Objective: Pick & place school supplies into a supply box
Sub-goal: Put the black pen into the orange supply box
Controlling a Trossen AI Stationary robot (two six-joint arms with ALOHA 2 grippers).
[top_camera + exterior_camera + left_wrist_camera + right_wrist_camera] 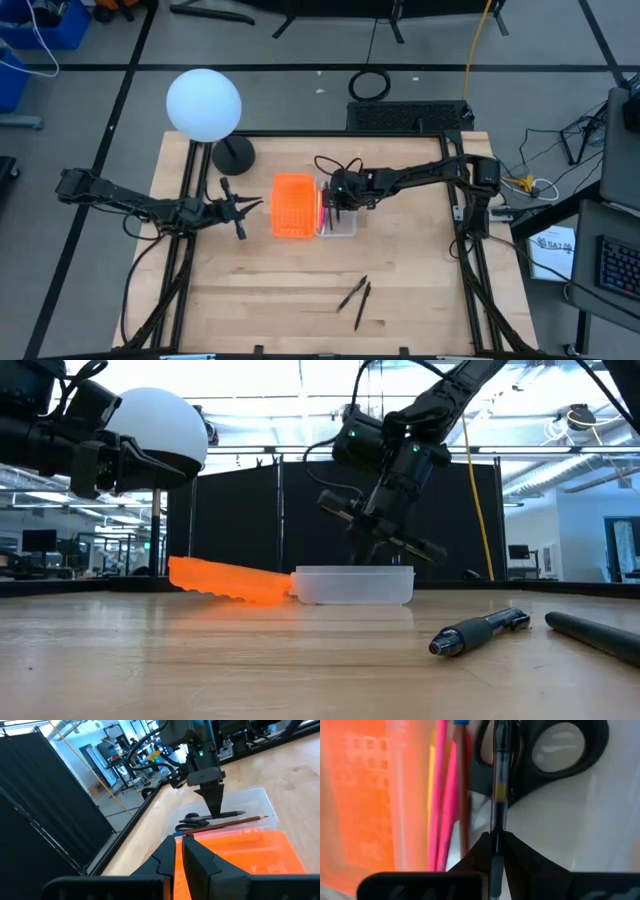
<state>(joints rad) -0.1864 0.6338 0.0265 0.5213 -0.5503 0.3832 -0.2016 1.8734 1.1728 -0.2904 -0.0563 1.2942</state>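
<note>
The clear supply box (338, 222) stands on the table just right of an orange perforated tray (293, 205). In the box lie black-handled scissors (545, 755), pink pencils (442, 795) and a reddish pencil (235, 821). My right gripper (336, 203) hangs over the box, shut on a dark pen (227, 814). My left gripper (238, 208) waits slightly open and holding nothing, level, just left of the orange tray. Two dark pens (356, 297) lie on the table near its front edge. My right gripper pinches the dark pen about its middle (497, 820) between its two fingers. The fingers (216, 802) come from above, slanting down, and lie across the pen. The pen is slightly tilted (420, 545), close over the box's rim and above the scissors.
A white globe lamp (203, 103) on a black base (233, 153) stands at the far left of the table. Black frame rails (470, 260) run along the table's left and right sides. Bare wood lies between the trays and the front edge.
</note>
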